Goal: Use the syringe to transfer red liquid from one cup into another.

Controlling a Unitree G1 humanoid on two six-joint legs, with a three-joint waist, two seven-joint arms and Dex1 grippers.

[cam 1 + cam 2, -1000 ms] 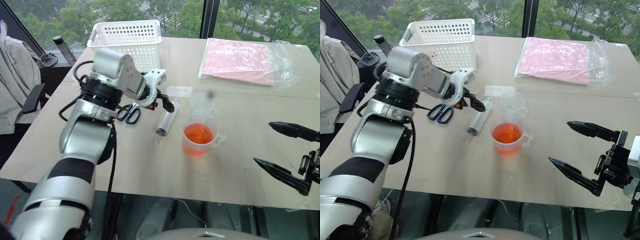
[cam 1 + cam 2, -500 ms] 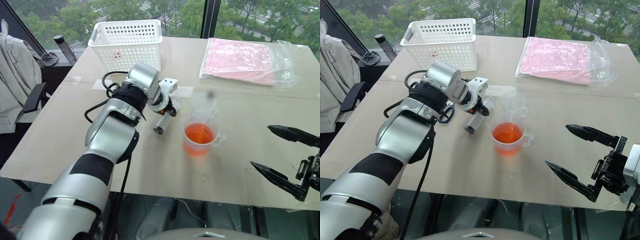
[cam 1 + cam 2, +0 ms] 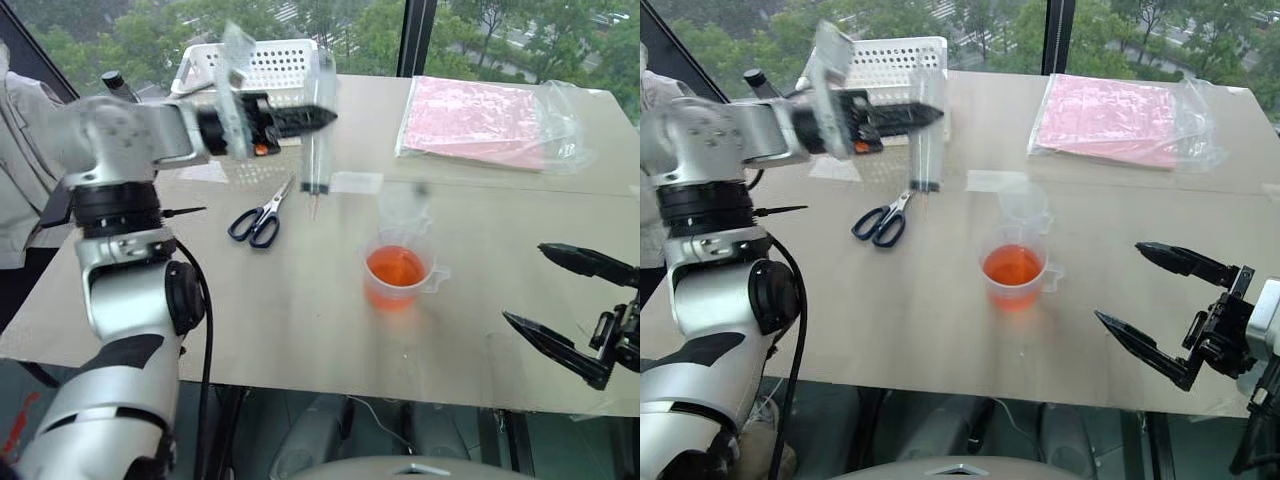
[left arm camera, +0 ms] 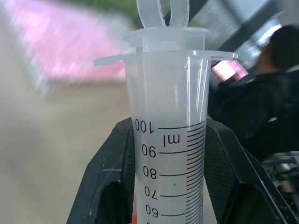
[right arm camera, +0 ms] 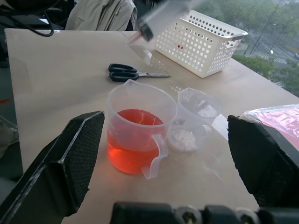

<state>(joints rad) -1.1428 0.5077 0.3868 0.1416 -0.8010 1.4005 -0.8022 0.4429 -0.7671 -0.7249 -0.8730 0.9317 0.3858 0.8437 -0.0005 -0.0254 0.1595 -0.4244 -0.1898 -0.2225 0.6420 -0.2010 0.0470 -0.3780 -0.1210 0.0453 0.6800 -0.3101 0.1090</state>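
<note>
From the head, our paired eye views look forward and down over the table (image 3: 300, 300), sharing the basket (image 3: 262, 70), scissors (image 3: 258, 218) and handled cup (image 3: 398, 272). Our left wrist view sits very near the syringe (image 4: 170, 140), facing its side. Our right wrist view looks low across the table at the same cup, scissors and basket.

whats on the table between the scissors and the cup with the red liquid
Nothing: in the left eye view the tabletop between the scissors and the handled cup is bare. The syringe hangs above that stretch, lifted in the left gripper.
</note>
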